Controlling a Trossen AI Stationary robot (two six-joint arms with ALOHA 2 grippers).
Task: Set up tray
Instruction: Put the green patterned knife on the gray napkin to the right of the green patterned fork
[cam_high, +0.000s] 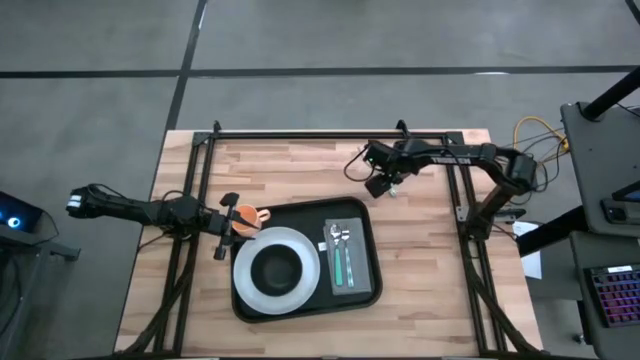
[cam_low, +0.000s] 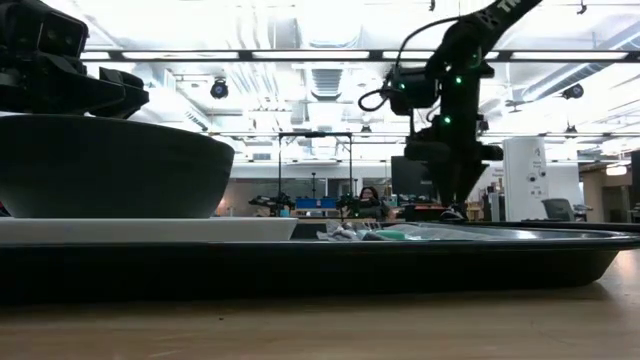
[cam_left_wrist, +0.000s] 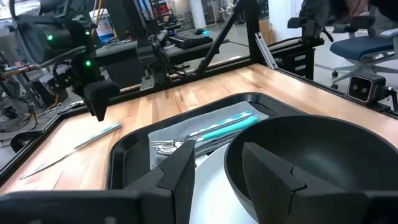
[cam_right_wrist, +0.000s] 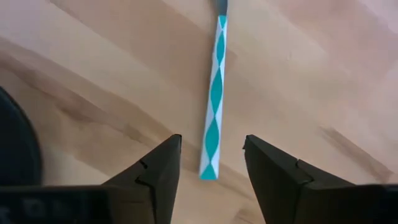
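Fingers of the right gripper (cam_right_wrist: 211, 163) spread apart, nothing between them, poised straight above the teal-and-white patterned handle of a knife (cam_right_wrist: 214, 99) lying on bare wood. Fingers of the left gripper (cam_left_wrist: 217, 171) also parted, empty, held to one side of the bowl (cam_left_wrist: 311, 155).

The tray (cam_high: 368, 262), black with raised rim, sits on the table (cam_high: 420, 310) near its front-centre. Inside it: a white plate (cam_high: 310, 285) on the left half carrying the black bowl; a grey napkin (cam_high: 345, 290) on the right half with a fork (cam_high: 333, 240) and a teal-handled spoon (cam_high: 340, 262) lying on it side by side.

Beyond the tray's far right corner, the right gripper hangs over the tabletop, knife below it, apart from the tray. Left gripper sits at the tray's left edge, an orange object (cam_high: 246, 217) at its tip.
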